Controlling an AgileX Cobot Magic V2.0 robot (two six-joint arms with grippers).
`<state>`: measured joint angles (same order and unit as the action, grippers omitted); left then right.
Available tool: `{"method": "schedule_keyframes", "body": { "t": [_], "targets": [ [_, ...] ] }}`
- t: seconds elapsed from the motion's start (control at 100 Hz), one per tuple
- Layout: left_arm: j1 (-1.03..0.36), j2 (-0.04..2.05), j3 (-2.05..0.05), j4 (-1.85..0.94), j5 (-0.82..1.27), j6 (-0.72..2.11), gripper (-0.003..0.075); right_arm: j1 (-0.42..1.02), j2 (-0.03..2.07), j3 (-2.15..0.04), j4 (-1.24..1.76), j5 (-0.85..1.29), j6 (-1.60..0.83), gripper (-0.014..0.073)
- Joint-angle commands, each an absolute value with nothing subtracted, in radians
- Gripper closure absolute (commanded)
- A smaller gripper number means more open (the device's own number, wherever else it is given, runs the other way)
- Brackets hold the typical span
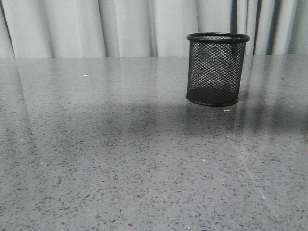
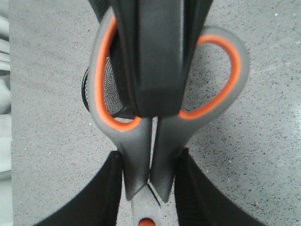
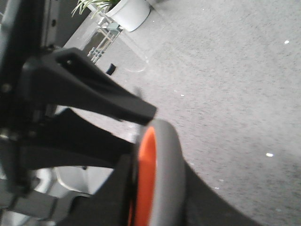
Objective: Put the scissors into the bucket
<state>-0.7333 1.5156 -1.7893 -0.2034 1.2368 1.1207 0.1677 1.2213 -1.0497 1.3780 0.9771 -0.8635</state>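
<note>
The bucket [image 1: 217, 70] is black wire mesh. Clamped between the left gripper's [image 2: 149, 188] matt black fingers, the scissors [image 2: 141, 155] show smooth grey plastic with orange lining. The speckled grey table [image 1: 120, 159] looks polished.

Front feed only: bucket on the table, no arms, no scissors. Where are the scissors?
Observer: In the left gripper. Its fingers pinch the scissors just below the handle loops.
Operator: Is the bucket anywhere near them?
Observer: The left wrist view shows the bucket mesh through one handle loop, so it sits beyond the scissors.
Operator: What about the right arm?
Observer: In the right wrist view, one of the right fingers is close beside an orange-lined loop. I cannot tell whether it touches.
</note>
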Motion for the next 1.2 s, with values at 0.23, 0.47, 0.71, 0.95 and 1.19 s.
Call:
{"method": "schedule_keyframes", "body": {
  "t": [0.23, 0.47, 0.71, 0.95, 1.19],
  "targets": [
    [-0.742, 1.478, -1.832, -0.241, 1.175, 1.073, 0.0349, 0.165, 1.203, -1.082, 1.428, 0.965, -0.895, 0.0666],
    [-0.696, 1.451, -1.910, -0.237, 1.192, 0.958, 0.0241, 0.164, 1.203, -1.107, 1.395, 0.917, -0.895, 0.0648],
    [-0.510, 1.396, -1.925, -0.237, 1.219, 0.720, 0.0241, 0.161, 1.203, -1.275, 1.078, 0.866, -0.714, 0.0636],
    [-0.345, 1.343, -1.925, -0.240, 1.271, 0.690, 0.0241, 0.161, 1.203, -1.492, 0.622, 0.943, -0.415, 0.0636],
    [-0.295, 1.318, -1.925, -0.257, 1.271, 0.690, 0.0241, 0.161, 1.207, -1.662, 0.264, 1.134, -0.231, 0.0636]
  ]
}}
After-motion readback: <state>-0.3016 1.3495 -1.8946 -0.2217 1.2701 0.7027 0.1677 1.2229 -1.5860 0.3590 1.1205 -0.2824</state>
